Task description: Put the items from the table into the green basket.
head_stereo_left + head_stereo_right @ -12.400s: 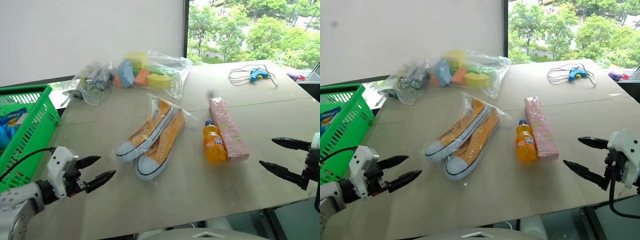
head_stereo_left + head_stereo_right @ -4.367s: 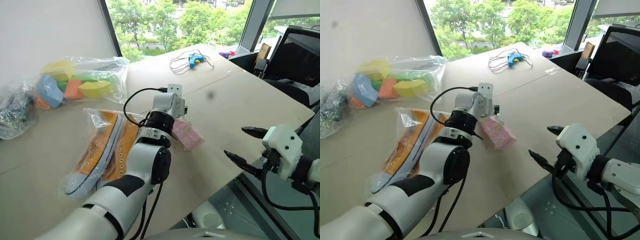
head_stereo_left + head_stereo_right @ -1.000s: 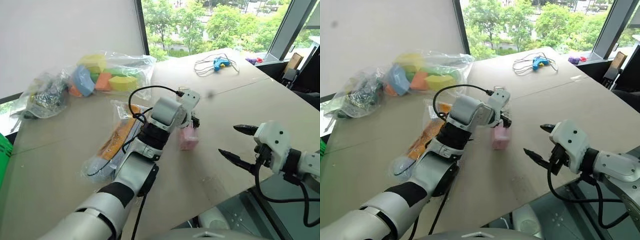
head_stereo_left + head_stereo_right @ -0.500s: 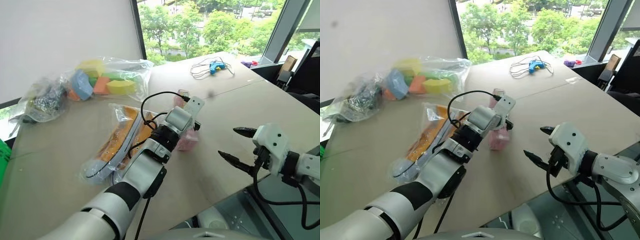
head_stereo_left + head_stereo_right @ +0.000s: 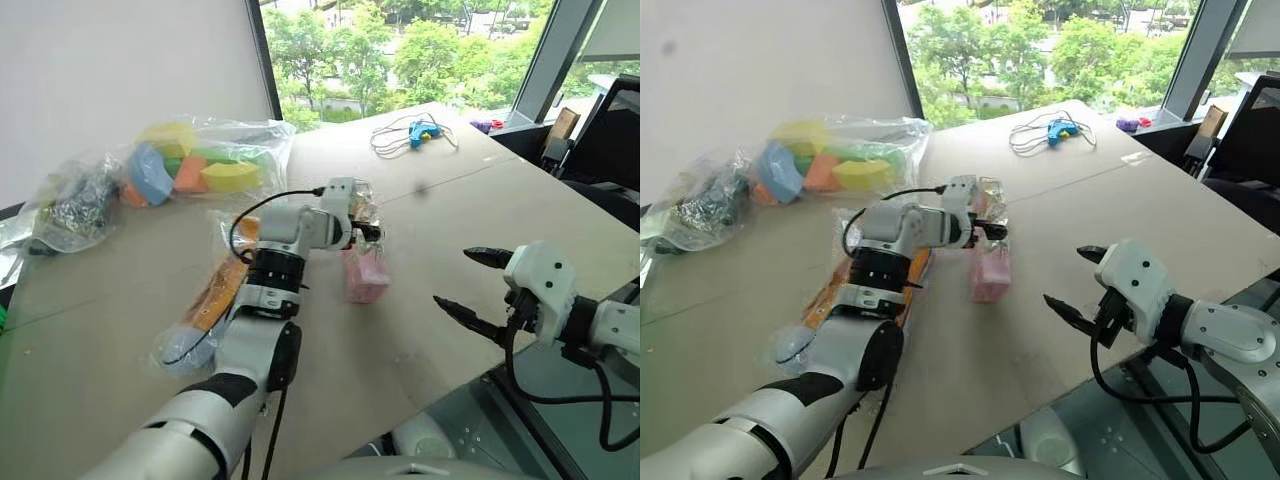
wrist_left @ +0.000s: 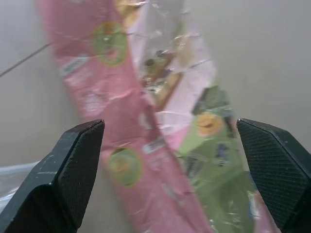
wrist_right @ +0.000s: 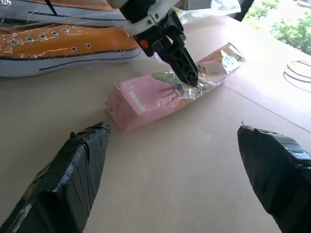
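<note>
- The right gripper (image 5: 468, 281) is held off the near edge of the table (image 5: 450, 215), its two black fingers spread wide with nothing between them.
- In the right wrist view the same fingers (image 7: 73, 170) are seen apart over bare tabletop, pointing toward the long pink wrapped box (image 7: 160, 94).
- The box is seen lying flat on the table near its middle, one end turned toward the near edge and the other toward the far side.
- The left gripper (image 5: 368, 232) is positioned over the middle of the box, its fingers opened wide.
- In the left wrist view the fingers (image 6: 73, 165) are seen standing on either side of the box, close to its wrapper; no grip is seen.
- The orange-and-white sneakers in clear bag (image 5: 215, 295) are found just beside the box, on the robot's left, partly hidden by the left arm.
- Farther back, toward the wall, the clear bag of coloured blocks (image 5: 205, 165) is laid on the table.
- Beside it, further to the left, the clear bag of dark bits (image 5: 70, 205) is seen.
- At the far right of the table a blue tool with a coiled white cord (image 5: 415, 132) is placed, well apart from the other things.
</note>
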Tool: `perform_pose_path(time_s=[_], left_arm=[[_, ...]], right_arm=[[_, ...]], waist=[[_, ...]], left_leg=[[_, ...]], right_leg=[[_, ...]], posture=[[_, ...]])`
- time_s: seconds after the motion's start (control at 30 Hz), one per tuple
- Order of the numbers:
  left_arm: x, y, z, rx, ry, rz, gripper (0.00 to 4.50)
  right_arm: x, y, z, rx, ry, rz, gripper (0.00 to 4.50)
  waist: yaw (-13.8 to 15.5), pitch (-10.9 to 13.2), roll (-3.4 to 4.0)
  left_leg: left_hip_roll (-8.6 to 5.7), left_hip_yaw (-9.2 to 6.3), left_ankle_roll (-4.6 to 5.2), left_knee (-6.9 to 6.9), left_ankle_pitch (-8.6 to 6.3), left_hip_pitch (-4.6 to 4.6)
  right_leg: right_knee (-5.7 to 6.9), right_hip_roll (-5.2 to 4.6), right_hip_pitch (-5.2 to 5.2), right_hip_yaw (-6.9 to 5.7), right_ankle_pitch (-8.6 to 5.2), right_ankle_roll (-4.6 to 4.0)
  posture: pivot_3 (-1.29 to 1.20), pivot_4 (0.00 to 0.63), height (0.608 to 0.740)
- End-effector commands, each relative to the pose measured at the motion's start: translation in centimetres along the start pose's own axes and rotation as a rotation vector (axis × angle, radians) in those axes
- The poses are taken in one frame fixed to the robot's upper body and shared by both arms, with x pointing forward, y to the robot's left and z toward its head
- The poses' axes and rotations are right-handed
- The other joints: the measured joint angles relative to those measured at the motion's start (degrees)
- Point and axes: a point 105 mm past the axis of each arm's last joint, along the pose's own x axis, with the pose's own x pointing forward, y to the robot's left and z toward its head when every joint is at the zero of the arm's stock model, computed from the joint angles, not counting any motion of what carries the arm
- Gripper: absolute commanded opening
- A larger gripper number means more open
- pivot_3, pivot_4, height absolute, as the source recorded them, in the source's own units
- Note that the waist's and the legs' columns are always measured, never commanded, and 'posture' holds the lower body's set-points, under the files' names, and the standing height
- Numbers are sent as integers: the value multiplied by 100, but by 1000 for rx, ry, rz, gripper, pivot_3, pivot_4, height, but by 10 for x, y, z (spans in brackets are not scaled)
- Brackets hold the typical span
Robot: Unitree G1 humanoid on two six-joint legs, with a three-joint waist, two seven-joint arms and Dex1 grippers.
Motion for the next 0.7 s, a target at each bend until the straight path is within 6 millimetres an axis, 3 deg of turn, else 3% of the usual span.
perform_pose_path(time_s=[0.03,0.27,0.3,0.37,0.5,0.67,0.7], left_arm=[[3,2,-12,107,31,47,3630],[-4,-10,-5,46,-40,-49,287],[-6,-15,-2,35,-53,-82,23],[-11,-21,2,49,-72,-123,23],[-14,-29,5,70,-74,-155,1191],[-21,-48,21,82,-83,-167,3423],[-23,-52,25,94,-91,-171,4106]], right_arm=[[3,-3,9,-45,-37,13,4500],[4,-2,10,-50,-34,26,4500],[4,-2,10,-49,-34,26,4500],[4,-2,11,-49,-34,27,4500],[6,-3,12,-49,-36,25,4500],[6,-4,15,-49,-38,20,4500],[6,-5,15,-49,-38,18,4500]], waist=[[115,-4,2],[369,-9,7],[372,-9,7],[385,-9,7],[419,-9,7],[522,-7,6],[530,-7,6]], left_leg=[[-3,-2,0,1,-1,-6],[1,-7,-27,1,-15,-32],[2,-6,-29,1,-14,-33],[1,-5,-30,2,-12,-33],[0,-5,-26,4,-11,-37],[-1,-6,-24,4,-11,-42],[-1,-7,-24,4,-11,-45]], right_leg=[[1,-8,-8,-2,12,-20],[12,-11,-42,-6,15,-25],[12,-11,-41,-6,15,-25],[12,-11,-42,-5,15,-24],[12,-11,-42,-5,15,-25],[11,-12,-46,-7,15,-26],[11,-12,-47,-9,15,-26]], posture=[[-270,7,740],[-269,14,740],[-268,14,740],[-269,16,740],[-274,16,740],[-286,17,740],[-289,17,740]])
